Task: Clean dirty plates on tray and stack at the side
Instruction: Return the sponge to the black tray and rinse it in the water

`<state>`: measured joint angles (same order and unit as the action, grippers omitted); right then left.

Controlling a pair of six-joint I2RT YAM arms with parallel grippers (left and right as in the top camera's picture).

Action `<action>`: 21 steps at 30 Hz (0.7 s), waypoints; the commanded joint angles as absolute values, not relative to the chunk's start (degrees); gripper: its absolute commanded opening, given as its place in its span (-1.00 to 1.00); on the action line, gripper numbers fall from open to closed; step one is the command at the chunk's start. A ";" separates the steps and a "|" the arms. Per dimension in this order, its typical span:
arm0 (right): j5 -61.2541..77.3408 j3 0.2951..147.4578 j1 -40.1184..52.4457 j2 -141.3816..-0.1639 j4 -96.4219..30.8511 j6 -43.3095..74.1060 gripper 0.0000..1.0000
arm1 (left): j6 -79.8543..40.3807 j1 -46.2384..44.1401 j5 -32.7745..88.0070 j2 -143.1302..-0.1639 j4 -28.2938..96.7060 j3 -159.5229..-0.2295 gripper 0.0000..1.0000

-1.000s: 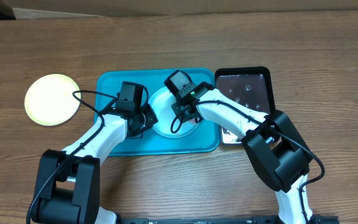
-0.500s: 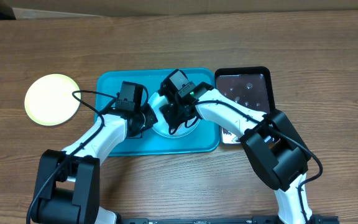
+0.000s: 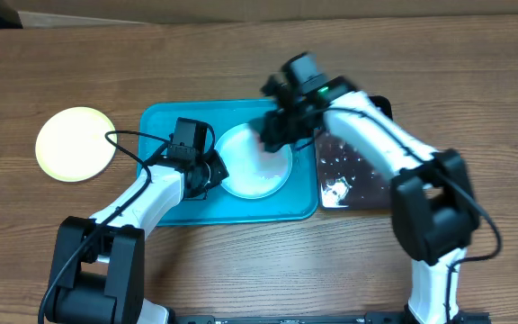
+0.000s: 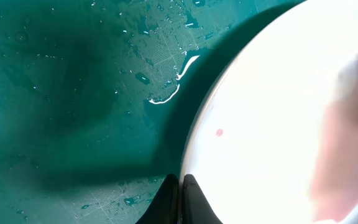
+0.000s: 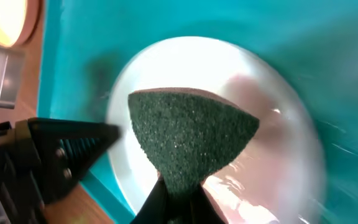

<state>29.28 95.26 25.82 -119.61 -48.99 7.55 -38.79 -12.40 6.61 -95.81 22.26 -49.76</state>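
**Q:** Item: white plate (image 3: pixel 254 166). Location?

**A:** In the tray (image 3: pixel 165 121), right of centre. My left end effector (image 4: pixel 180 186) is clenched on its left rim.

**Q:** Right end effector (image 5: pixel 174 198)?

**A:** Grasping the green sponge (image 5: pixel 191 134), over the plate's far-right edge. The plate's middle lies near-left of the sponge.

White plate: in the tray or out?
In: the plate lies flat on the tray floor, inside its rim, left gripper shut on its edge.
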 commanded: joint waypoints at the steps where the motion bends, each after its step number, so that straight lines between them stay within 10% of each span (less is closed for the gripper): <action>1: 26.89 96.90 21.10 -115.61 -52.73 7.44 -0.93 | -37.67 -12.78 6.83 -96.27 22.20 -50.22 -0.92; 17: 4.14 90.35 10.41 -115.63 -64.14 7.27 -0.90 | -37.69 -12.78 6.85 -96.27 22.02 -50.22 -0.92; 19: 2.66 88.71 10.50 -115.63 -62.85 7.29 -0.58 | -37.67 -12.78 6.85 -96.27 22.06 -50.22 -0.89; 21: 1.54 87.31 10.48 -115.63 -61.34 7.27 0.20 | -37.67 -12.78 6.83 -96.27 22.13 -50.22 -0.71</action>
